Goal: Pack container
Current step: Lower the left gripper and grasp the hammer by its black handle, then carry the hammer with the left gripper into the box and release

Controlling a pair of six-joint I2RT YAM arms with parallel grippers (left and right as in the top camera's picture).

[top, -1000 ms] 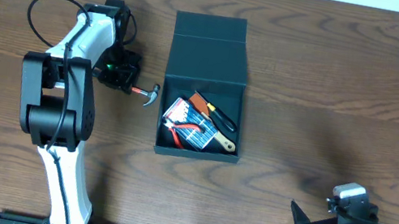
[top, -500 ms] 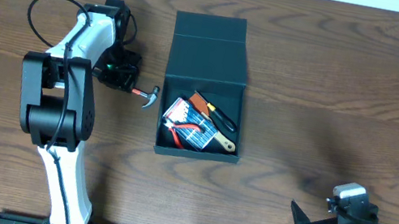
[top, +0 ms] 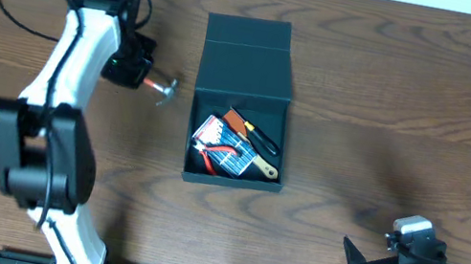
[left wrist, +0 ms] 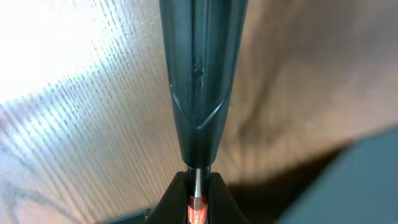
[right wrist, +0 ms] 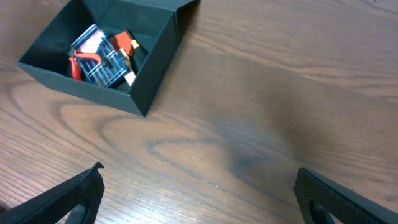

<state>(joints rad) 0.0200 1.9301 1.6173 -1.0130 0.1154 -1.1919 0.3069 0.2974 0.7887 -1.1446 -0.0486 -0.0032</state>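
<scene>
Four items at least are already packed in the container [top: 229,180], which sits open mid-table with its flap lid laid flat on the far side:
- blue pack of bits [top: 216,133], against the left wall
- red-handled pliers [top: 223,156], lying across the pack's near edge
- orange-and-black screwdriver [top: 259,136], towards the right wall
- pale wooden handle [top: 265,168] of a tool you cannot identify, near the front right corner

One item is outstanding: the small hammer [top: 163,89]. It is just left of the container's far left corner and outside the walls. No other loose tool shows on the table [top: 396,102], so by your count this looks like the last piece. After it goes in, the lid remains to be folded over, if the packing includes closing.

Left gripper [top: 138,75]: clamped on the hammer's red shaft, with the metal head pointing right towards the container. The arm reaches from the near left of the table up and across, with the wrist turned inward. The left wrist view shows the hammer's thick dark grip, with a metal collar and red shaft at the fingers. The hammer is clear of the wood.

Right gripper [right wrist: 199,171]: parked at the near right corner, well apart from the container, with its fingers spread wide and nothing between them.
</scene>
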